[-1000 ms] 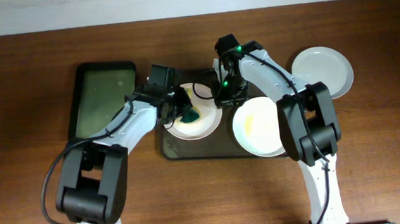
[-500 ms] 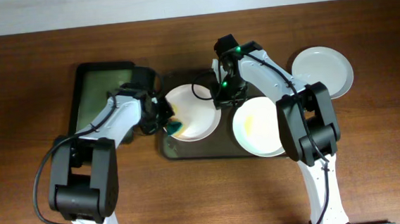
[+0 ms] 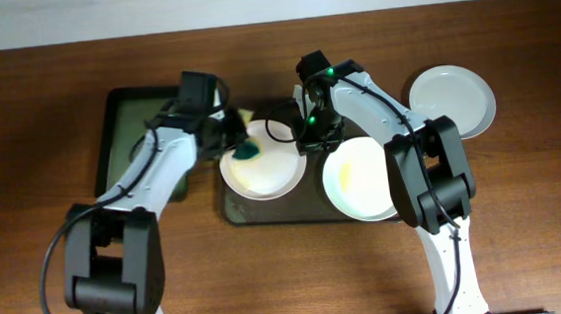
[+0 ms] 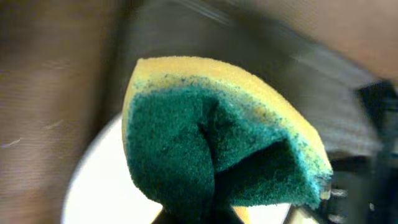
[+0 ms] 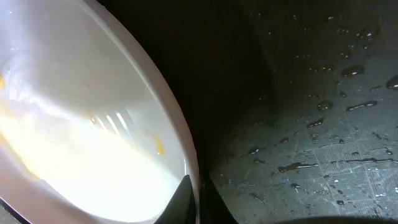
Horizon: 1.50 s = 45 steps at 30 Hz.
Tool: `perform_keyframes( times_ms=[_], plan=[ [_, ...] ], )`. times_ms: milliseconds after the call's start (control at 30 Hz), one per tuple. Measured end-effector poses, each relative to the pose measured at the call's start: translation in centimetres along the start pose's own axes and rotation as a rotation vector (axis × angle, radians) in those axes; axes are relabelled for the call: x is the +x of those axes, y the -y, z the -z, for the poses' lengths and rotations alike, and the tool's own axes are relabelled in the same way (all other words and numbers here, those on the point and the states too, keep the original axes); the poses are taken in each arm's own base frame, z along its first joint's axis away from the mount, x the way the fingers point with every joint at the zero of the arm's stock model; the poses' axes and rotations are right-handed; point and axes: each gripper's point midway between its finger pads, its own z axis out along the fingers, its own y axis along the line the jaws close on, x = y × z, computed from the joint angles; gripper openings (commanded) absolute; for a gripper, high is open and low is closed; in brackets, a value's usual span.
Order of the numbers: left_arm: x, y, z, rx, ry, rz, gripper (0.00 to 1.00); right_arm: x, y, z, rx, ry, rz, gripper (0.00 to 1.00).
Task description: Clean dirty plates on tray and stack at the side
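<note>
Left gripper [image 3: 234, 139] is clamped on a folded green-and-yellow sponge [image 4: 211, 149]. The sponge sits at the upper left edge of the first plate [image 3: 267, 173], on it or just above, can't tell which. That plate lies on the left half of the brown tray [image 3: 265, 212], centre of the frame.

Right gripper [image 3: 309, 135] is at the plate's right rim. In the right wrist view its fingers look pinched on the rim [image 5: 194, 186], holding the plate down. Yellow smears show inside the plate [image 5: 74, 124], and the tray floor [image 5: 298, 124] is wet with droplets.

Second plate [image 3: 361, 179] is on the right half of the tray, yellow smear across its middle, untouched by either arm.

Third plate [image 3: 453, 98] is off the tray on the table [image 3: 523, 219], upper right of the frame. It looks white and clean, probably the start of the stack.

Progress, as a judgement: roughly a third done. One plate set aside, one mid-wipe and not yet clean, one not begun. Both tray plates need wiping and stacking on the upper right plate.

Black tray [image 3: 133, 147] with green inside sits at upper left, nothing on it.
</note>
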Motion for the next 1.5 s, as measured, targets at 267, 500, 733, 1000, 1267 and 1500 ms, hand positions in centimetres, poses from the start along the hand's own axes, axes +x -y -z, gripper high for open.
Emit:
perform_keyframes(
  times_ms=[267,500,733,1000,1267,1500],
  plan=[
    [2.6,0.4,-4.8,-0.035,-0.060,0.008,0.00,0.0,0.0,0.0,0.000,0.000,-0.001,0.04],
    [2.6,-1.2,-5.8,-0.118,-0.058,0.023,0.00,0.0,0.0,0.0,0.000,0.000,-0.001,0.04],
    [1.6,-5.8,-3.6,-0.423,-0.007,-0.058,0.00,0.0,0.0,0.0,0.000,0.000,-0.001,0.04],
    [-1.8,-9.2,1.6,-0.758,0.058,-0.127,0.00,0.1,-0.6,-0.3,0.004,0.002,0.012,0.04],
    [-7.4,-7.4,7.5,-0.744,0.200,-0.062,0.00,-1.0,1.1,1.8,0.118,0.035,0.031,0.04],
    [-8.8,-9.5,14.3,-0.622,0.226,0.098,0.00,-4.2,1.3,10.0,0.356,0.208,0.126,0.04]
  ],
)
